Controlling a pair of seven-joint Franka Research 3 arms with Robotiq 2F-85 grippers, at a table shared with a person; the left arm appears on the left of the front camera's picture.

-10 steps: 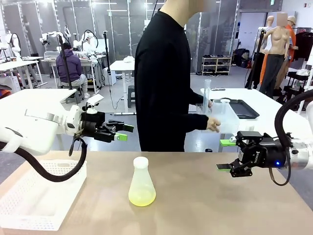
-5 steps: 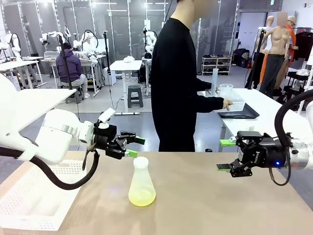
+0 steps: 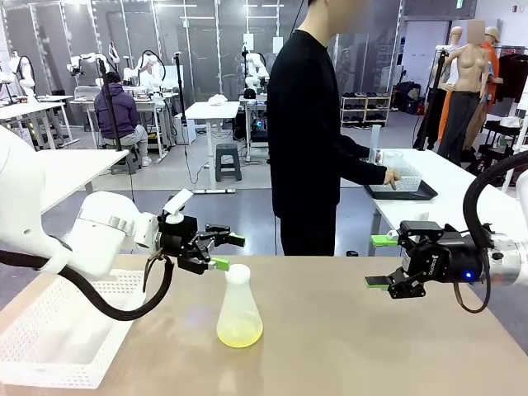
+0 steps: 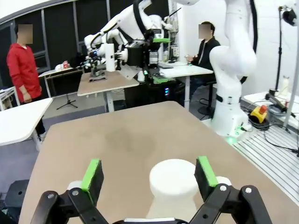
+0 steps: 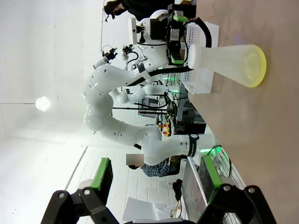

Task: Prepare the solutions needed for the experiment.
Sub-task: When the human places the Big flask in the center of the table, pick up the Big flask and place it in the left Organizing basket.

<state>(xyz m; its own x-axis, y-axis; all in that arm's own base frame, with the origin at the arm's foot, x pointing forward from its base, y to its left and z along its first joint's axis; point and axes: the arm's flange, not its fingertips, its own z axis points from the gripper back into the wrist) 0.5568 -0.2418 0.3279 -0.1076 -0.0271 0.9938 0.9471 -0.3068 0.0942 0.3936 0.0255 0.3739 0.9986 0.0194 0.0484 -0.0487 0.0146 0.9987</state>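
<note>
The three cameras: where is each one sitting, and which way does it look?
Front view: sits between the arms, looks across the table at the person; both arms show.
Left wrist view: on the left arm, looks along the left gripper at the flask.
Right wrist view: on the right arm, rolled sideways; right gripper shows.
All three share the flask.

A frosted, translucent plastic flask (image 3: 239, 309) stands at lower centre of the front view, its matt white cap (image 4: 173, 176) smooth and opaque, a thin pool of pale yellow-green solution (image 3: 240, 333) showing through its base. The table (image 3: 363, 346) beneath has a matt tan surface, smooth and faintly mottled. At lower left, a white plastic basket (image 3: 58, 330) shows perforated mesh walls. Both arms wear glossy white shells; the left gripper (image 3: 221, 252) and right gripper (image 3: 380, 261) are matt black with bright green pads (image 4: 91, 173).
</note>
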